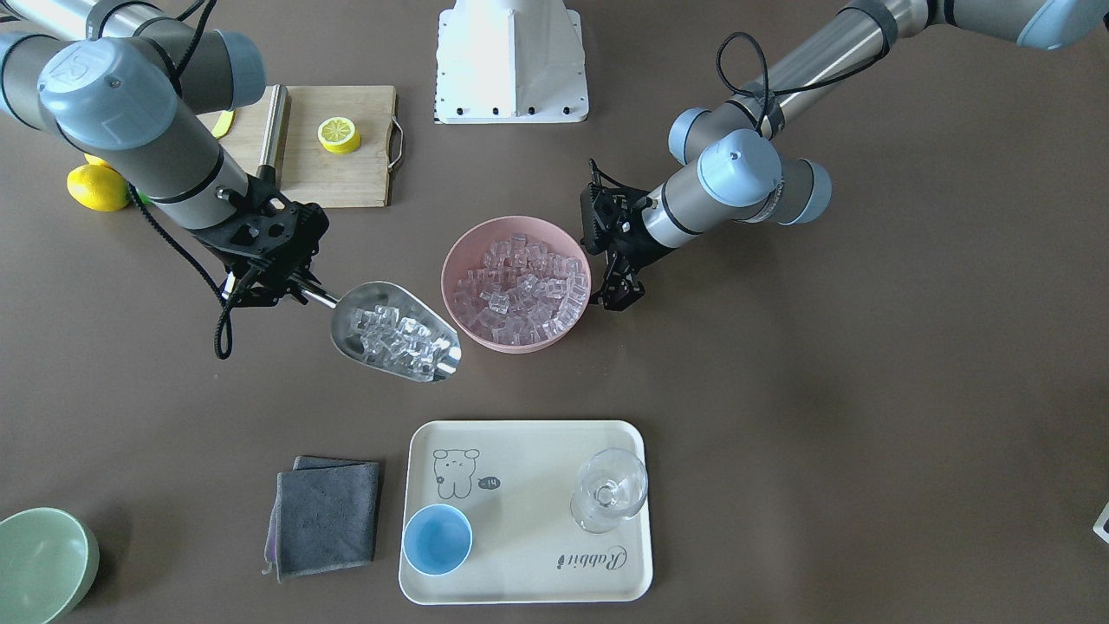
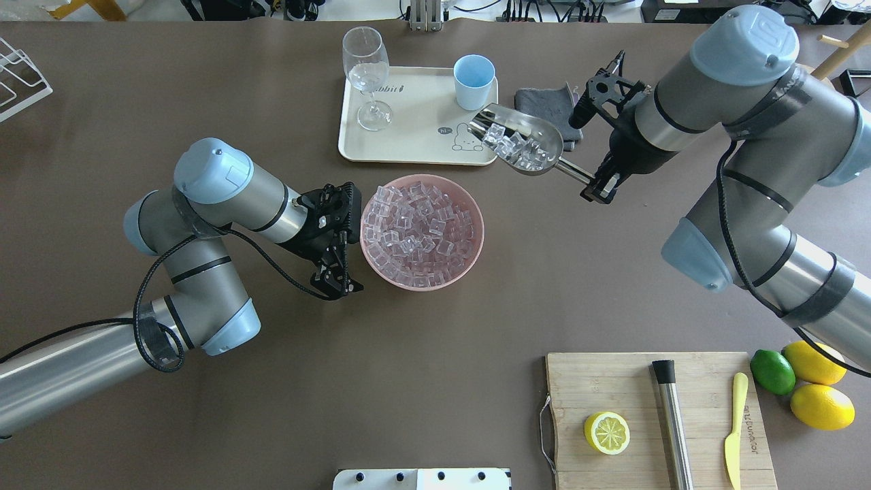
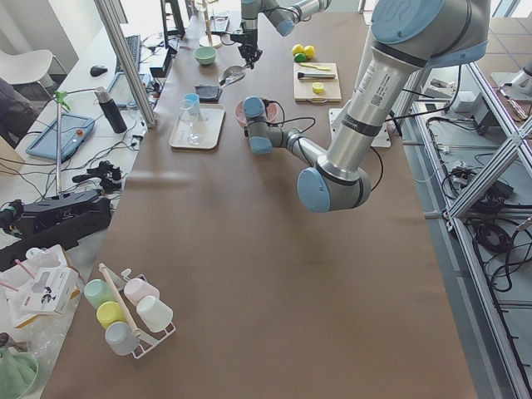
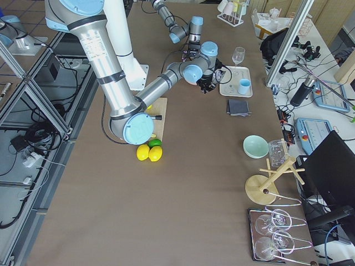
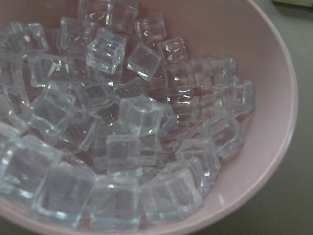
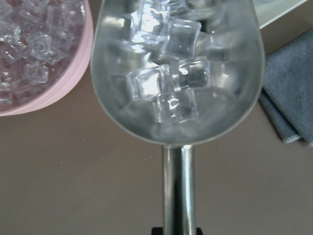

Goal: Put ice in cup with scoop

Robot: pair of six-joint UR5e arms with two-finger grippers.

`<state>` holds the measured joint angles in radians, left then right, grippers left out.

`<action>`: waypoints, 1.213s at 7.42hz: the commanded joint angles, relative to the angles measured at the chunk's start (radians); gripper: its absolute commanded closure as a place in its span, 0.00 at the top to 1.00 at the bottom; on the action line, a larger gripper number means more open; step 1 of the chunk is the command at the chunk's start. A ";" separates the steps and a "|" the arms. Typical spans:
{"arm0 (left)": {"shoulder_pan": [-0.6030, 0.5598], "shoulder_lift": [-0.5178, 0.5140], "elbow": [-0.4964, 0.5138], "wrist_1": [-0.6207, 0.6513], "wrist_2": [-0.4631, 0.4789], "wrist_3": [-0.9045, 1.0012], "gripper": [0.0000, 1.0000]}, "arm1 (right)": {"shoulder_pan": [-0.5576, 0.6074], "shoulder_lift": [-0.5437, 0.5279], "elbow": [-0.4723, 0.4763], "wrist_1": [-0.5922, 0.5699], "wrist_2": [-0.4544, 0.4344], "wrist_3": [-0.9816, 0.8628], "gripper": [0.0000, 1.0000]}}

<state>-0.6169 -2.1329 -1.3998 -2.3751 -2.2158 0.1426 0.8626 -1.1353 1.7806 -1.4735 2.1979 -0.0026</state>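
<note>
Scoop (image 6: 146,120) clamped by its handle in my right gripper (image 2: 597,185), level so no ice (image 6: 183,76) spills short of the cup (image 2: 474,80); left gripper (image 1: 620,296) jaws, I can't tell.

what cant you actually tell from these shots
Left gripper: whether its jaws touch the pink bowl; they look right up by its rim overhead, and the left wrist view doesn't show them.
Right gripper: its hold on the scoop handle is cut off by the right wrist view's bottom edge.
Cup: too small in the side views.
</note>
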 commanded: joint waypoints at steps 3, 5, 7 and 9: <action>-0.090 0.082 -0.033 0.007 -0.008 0.003 0.99 | 0.151 0.291 -0.324 -0.311 0.053 -0.114 0.00; -0.177 0.132 -0.083 0.081 0.002 0.006 0.99 | 0.151 0.406 -0.467 -0.349 0.022 -0.186 0.00; -0.285 0.152 -0.093 0.145 0.097 0.011 0.99 | 0.150 0.474 -0.527 -0.422 -0.009 -0.250 0.00; -0.335 0.223 -0.122 0.146 0.227 0.000 0.99 | 0.128 0.543 -0.588 -0.499 -0.078 -0.345 0.00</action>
<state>-0.8955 -1.9650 -1.4949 -2.2381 -2.0859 0.1477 1.0069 -0.6520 1.2461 -1.9078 2.1729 -0.2821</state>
